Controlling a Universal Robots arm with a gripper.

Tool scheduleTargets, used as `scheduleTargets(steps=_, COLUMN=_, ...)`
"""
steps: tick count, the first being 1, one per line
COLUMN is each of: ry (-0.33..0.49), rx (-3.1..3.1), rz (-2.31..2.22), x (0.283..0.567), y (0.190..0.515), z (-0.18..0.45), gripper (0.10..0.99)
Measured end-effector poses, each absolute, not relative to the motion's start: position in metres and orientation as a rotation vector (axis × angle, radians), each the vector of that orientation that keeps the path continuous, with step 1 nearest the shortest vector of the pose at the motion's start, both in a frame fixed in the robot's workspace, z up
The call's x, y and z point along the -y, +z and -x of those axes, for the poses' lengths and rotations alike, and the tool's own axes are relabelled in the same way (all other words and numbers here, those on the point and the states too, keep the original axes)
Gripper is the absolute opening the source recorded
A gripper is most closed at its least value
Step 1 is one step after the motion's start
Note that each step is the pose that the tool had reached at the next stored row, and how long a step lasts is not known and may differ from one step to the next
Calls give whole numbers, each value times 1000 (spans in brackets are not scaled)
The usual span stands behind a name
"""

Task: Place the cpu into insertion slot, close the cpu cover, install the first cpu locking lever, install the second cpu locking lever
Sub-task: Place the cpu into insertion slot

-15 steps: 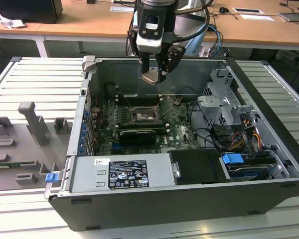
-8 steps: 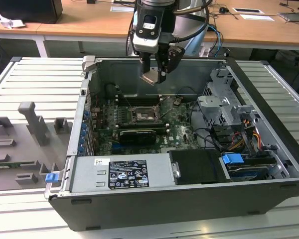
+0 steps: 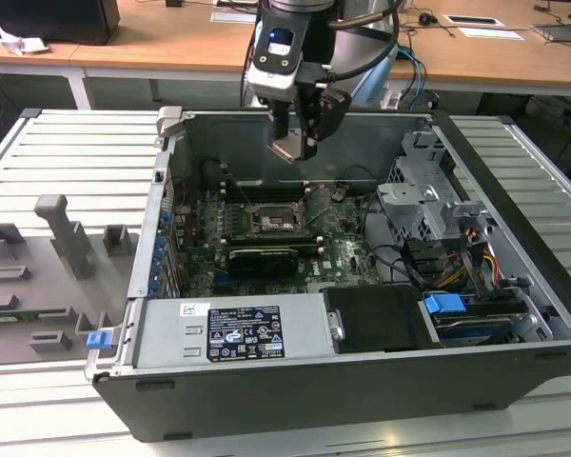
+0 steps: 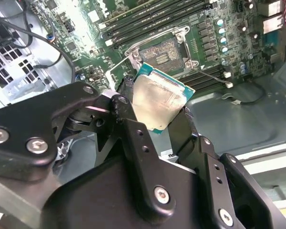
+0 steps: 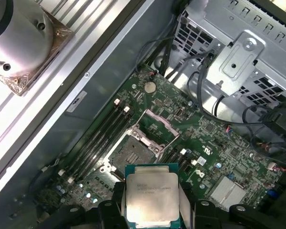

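The hand (image 3: 293, 145) is clamped on the chip (image 5: 152, 195) above the empty socket (image 5: 132, 153); the cover (image 5: 161, 123) stands open, nothing installed yet.

- cpu (image 5: 151, 198): we log one silvery square chip, teal-edged, aloft above the board.
- slot (image 5: 132, 152): dark square socket, empty.
- cover (image 5: 162, 123): silver frame, standing open.

Room over insertion slot (image 3: 271, 225) was open | cpu cover (image 5: 157, 124) stood raised at its edge | drive cage (image 3: 424, 193) well apart
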State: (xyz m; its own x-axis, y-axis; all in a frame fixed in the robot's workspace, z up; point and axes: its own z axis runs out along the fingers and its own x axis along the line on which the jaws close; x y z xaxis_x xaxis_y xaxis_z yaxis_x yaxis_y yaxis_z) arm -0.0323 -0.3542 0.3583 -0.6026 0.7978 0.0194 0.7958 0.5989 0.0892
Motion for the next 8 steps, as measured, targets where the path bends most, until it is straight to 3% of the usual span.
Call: scheduleTargets(steps=8, ry=136, rx=-2708, rz=-1532, x=354, y=358, z=32, gripper=533)
